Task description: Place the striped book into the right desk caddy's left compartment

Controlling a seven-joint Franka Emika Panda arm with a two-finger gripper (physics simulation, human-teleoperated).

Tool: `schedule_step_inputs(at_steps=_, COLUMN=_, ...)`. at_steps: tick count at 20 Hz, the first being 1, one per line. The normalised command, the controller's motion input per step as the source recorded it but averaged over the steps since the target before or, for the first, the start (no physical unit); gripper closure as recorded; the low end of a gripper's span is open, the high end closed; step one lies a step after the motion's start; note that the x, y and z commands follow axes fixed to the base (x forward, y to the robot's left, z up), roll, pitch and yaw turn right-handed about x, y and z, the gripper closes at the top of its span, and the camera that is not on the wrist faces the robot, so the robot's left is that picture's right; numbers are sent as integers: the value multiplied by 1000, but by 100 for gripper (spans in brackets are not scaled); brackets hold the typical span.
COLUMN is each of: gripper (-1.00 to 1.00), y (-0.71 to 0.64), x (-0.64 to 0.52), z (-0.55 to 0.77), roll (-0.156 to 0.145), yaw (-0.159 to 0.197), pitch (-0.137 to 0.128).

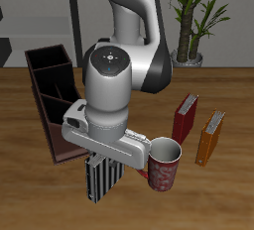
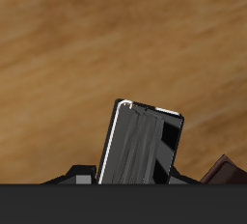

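Note:
The striped book, thin with black and white vertical stripes, stands upright on the table between my gripper's open fingers. In the wrist view the striped book stands out from between the jaws over bare wood. The right desk caddy, a long dark maroon open box with dividers, lies just beside the arm and stretches toward the table's back. Its low end is next to the book and partly hidden by the gripper. A maroon corner shows at the edge of the wrist view.
A patterned red mug stands close beside the gripper, on the side away from the caddy. Beyond it a red book and an orange book stand upright. A potted plant is behind the table.

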Motion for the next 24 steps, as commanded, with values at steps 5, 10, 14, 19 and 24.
schedule_step_inputs(at_steps=5, gripper=100, y=-110, x=-271, z=632, roll=-10, yaw=15, pitch=-83)
schedule_step_inputs(at_steps=10, gripper=100, y=-207, x=-456, z=862, roll=-15, yaw=-3, pitch=-105)
schedule_step_inputs(at_steps=14, gripper=100, y=-238, x=-525, z=793, roll=-28, yaw=21, pitch=-85)
schedule_step_inputs(at_steps=19, gripper=100, y=-194, x=-554, z=688, roll=-29, yaw=7, pitch=-73)
schedule_step_inputs(at_steps=24, gripper=100, y=-174, x=-494, z=574, roll=-26, yaw=19, pitch=-58)
